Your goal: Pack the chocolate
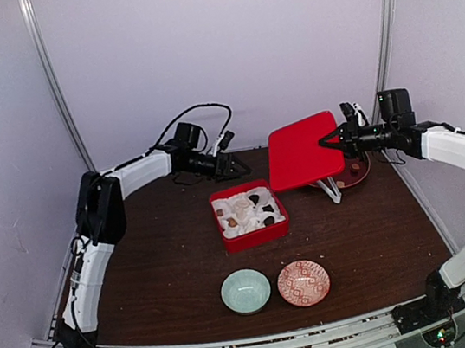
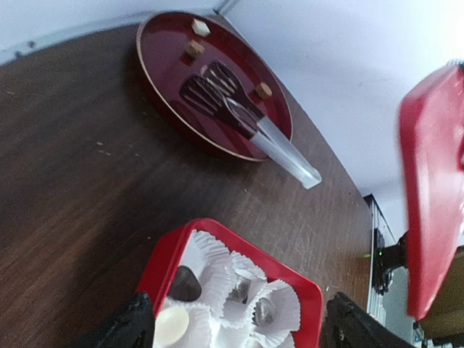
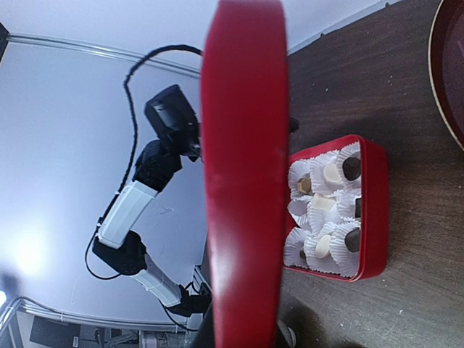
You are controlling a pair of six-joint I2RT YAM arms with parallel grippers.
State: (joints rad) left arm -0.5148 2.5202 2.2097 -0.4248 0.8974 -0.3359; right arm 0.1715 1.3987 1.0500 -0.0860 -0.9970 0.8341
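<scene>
Left fingers: my left fingers [image 1: 237, 168] stand spread wide with nothing between them; my own wrist view shows only their two dark tips at its bottom edge, the rest is cut off.
Right fingers: my right fingers [image 1: 333, 139] are clenched on the middle of one edge of the red lid [image 1: 302, 153], holding it up above the plate; in my right wrist view the lid runs edge-on down the middle and hides the fingers.
Hidden: from above, the lid covers most of the dark red plate [image 1: 358, 174]; the near part of the red box [image 2: 239, 243] is cut off in my left wrist view; two of its cups hold something glossy that I cannot make out.
Chocolate: the chocolate [image 3: 331, 173] is in two places; some sits in white paper cups [image 2: 279, 304] inside the box, right below and between my left fingers; the rest lies loose on the plate, beyond my left fingers and just under my right ones.
Chocolate count: three tan pieces on the plate; at least seven in the box, three whitish, three dark and one tan; I cannot give a surer total.
Cups: crowded and overlapping; I cannot count them.
Tongs: one pair of silver tongs [image 2: 254, 123], heads on the plate, joined end poking over its rim.
Bowls: two, one pale green bowl [image 1: 246, 291] and one patterned pink bowl [image 1: 303, 282], side by side on the desk [image 1: 141, 266], well apart from both sets of fingers.
Box, lid, plate: one each.
</scene>
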